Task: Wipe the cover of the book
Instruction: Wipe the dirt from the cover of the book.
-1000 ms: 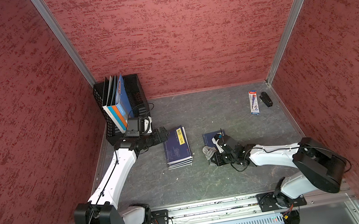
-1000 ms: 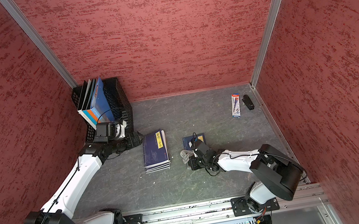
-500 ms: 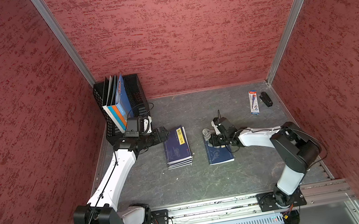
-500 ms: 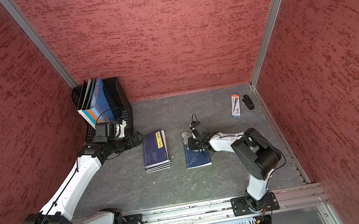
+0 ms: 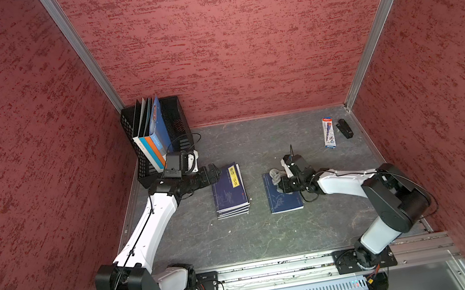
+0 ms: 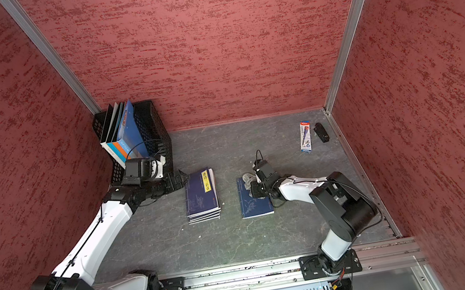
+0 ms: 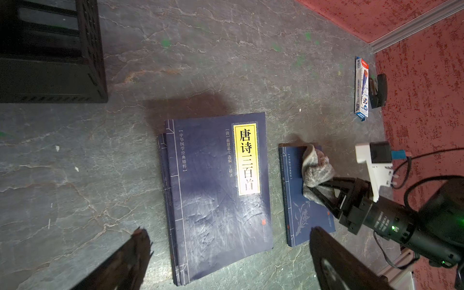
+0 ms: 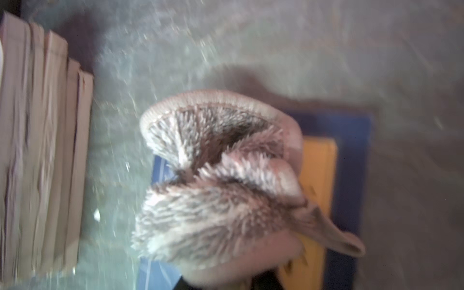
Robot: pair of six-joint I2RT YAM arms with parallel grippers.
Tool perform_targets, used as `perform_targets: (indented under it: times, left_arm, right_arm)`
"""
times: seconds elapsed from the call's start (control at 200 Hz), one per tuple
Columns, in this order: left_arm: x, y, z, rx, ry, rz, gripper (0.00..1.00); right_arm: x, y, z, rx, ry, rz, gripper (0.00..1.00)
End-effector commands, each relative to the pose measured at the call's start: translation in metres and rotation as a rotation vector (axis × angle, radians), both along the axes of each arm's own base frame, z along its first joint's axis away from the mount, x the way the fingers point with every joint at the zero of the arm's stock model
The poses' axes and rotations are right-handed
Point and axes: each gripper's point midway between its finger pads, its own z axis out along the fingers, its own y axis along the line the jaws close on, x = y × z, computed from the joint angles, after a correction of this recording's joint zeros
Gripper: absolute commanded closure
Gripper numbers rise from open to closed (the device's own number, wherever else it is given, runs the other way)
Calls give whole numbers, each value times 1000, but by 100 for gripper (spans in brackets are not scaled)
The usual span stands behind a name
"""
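Note:
A thin dark blue book (image 5: 285, 200) (image 6: 255, 205) lies flat on the grey floor, right of centre in both top views. My right gripper (image 5: 282, 183) (image 6: 255, 188) is shut on a crumpled grey cloth (image 5: 275, 175) (image 6: 248, 179) that rests on the far half of the cover. The left wrist view shows the cloth (image 7: 316, 170) pinched against the book (image 7: 308, 221). In the blurred right wrist view the cloth (image 8: 221, 180) hides the jaws. My left gripper (image 5: 215, 171) (image 7: 229, 231) hangs open and empty over the far left edge of a stack of books (image 5: 229, 191).
The stack of books (image 6: 201, 195) (image 7: 218, 180) with a yellow title label lies left of the wiped book. A black crate (image 5: 159, 132) of folders fills the far left corner. A pen packet (image 5: 328, 133) and a small black object (image 5: 344, 128) lie far right.
My right gripper swept the cloth from the book's near end to its far end, then came back a little toward the middle. The left arm has stayed still.

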Motion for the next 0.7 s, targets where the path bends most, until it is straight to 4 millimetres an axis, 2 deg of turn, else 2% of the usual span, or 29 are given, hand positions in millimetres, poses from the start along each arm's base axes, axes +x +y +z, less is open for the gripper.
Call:
perform_targets:
  times: [0.0, 0.115, 0.15, 0.261, 0.361, 0.441, 0.526, 0.541, 0.696]
  left_arm:
    - [10, -7, 6, -17, -26, -19, 0]
    - [16, -10, 5, -15, -23, -28, 0]
    - [17, -12, 5, -15, -22, -33, 0]
    - [19, -16, 5, -12, -20, -42, 0]
    - [21, -20, 3, -3, -12, -52, 0]
    - [22, -24, 3, 6, -10, -60, 0]
    - [22, -28, 3, 12, -13, -67, 0]
    - [22, -29, 4, 12, -12, -66, 0]
    - [19, -36, 6, 22, -14, -84, 0]
  right_arm:
    - [-70, -38, -43, -143, 239, -48, 79]
    - [-95, -38, -43, -131, 272, -48, 79]
    - [-96, -34, -35, -107, 254, -47, 79]
    - [-108, -33, -36, -93, 267, -40, 79]
    - [-107, -28, -36, -85, 262, -24, 79]
    - [-100, -25, -36, -88, 245, -16, 79]
    - [-83, -19, -30, -100, 198, -10, 79]
    - [-82, -19, -35, -113, 206, -8, 79]
    - [-39, -11, -35, -137, 152, -5, 78]
